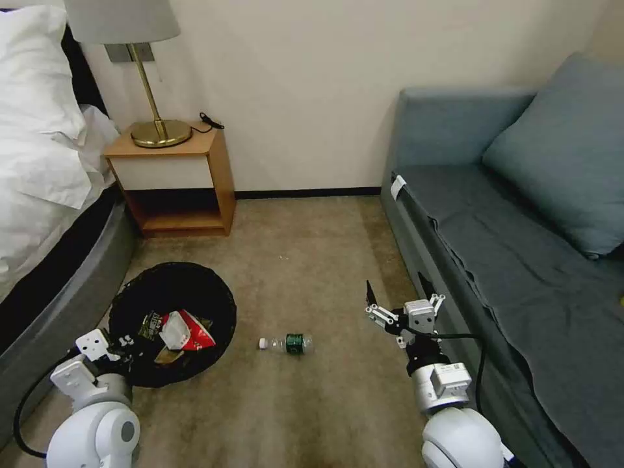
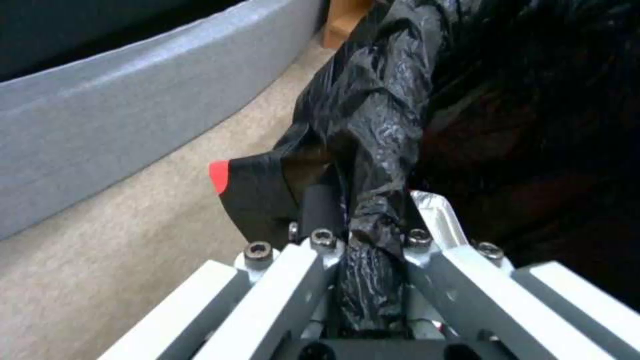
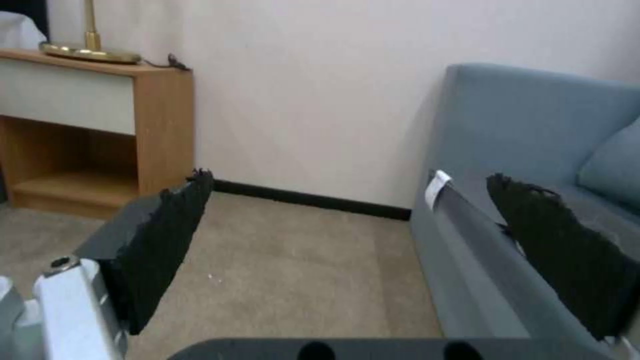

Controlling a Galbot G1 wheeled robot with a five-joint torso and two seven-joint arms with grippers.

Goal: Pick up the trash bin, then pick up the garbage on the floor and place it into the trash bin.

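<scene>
The trash bin [image 1: 140,289], round and lined with a crinkly black bag, is at the lower left of the head view. My left gripper [image 1: 123,339] is shut on its near rim; the left wrist view shows the gripper [image 2: 363,215] pinching the bag-covered rim [image 2: 373,125]. Inside lie pieces of garbage: a red-and-white packet [image 1: 190,328], a dark wrapper [image 1: 151,323] and a tan scrap [image 1: 168,355]. A small clear bottle [image 1: 290,342] with a green label lies on the carpet right of the bin. My right gripper [image 1: 398,292] hangs open and empty to the bottle's right, beside the sofa; its black pads [image 3: 163,240] stand wide apart.
A wooden nightstand [image 1: 179,182] with a brass lamp [image 1: 159,130] stands against the far wall. The bed [image 1: 52,273] borders the left side and a blue-grey sofa [image 1: 520,247] the right. Open carpet [image 1: 305,260] lies between them.
</scene>
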